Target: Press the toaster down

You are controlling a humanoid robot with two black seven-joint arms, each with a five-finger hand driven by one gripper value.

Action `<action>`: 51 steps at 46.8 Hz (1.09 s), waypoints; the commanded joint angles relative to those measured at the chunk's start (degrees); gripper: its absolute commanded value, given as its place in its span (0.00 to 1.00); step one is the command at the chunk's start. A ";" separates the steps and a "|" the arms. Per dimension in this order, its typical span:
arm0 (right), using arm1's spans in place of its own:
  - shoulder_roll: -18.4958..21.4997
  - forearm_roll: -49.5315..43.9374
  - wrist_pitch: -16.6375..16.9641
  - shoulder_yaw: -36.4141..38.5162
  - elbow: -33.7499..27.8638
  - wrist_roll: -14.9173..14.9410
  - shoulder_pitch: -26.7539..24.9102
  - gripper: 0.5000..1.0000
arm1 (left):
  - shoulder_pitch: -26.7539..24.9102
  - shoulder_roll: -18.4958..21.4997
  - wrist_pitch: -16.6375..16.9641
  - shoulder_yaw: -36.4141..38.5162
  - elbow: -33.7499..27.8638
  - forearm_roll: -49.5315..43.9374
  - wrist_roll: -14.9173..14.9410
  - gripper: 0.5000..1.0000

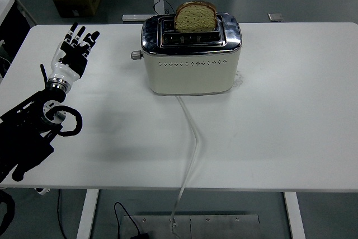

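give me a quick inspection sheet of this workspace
surface: white table, bare apart from the toaster and its cord
job's things: cream toaster upright at the far middle, bread slice standing tall in the rear slot, side lever on its left end
clutter: nothing seen
hands: left hand open, fingers spread, apart from the toaster on its left; right not in view
cables: white cord runs from the toaster over the near edge
surroundings: grey floor, cardboard box beyond the table

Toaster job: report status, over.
Left hand open, raised over the table's left side, clear of the toaster. Right hand not in view. Bread slice standing high in the rear slot, lever knob unpressed. Path to the knob unobstructed.
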 commanded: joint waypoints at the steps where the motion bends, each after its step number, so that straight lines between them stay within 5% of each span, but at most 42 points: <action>1: 0.00 0.00 0.00 0.00 0.00 0.00 0.00 1.00 | -0.09 0.14 -0.08 0.00 0.01 -0.01 0.00 1.00; 33: 0.00 0.00 0.00 0.00 0.00 0.00 0.00 1.00 | -0.79 2.33 -0.35 -0.08 0.01 5.71 -0.26 1.00; 51: 0.00 0.00 0.00 0.00 0.00 0.00 0.00 1.00 | -0.79 5.06 -4.13 0.00 -0.08 6.14 -0.17 1.00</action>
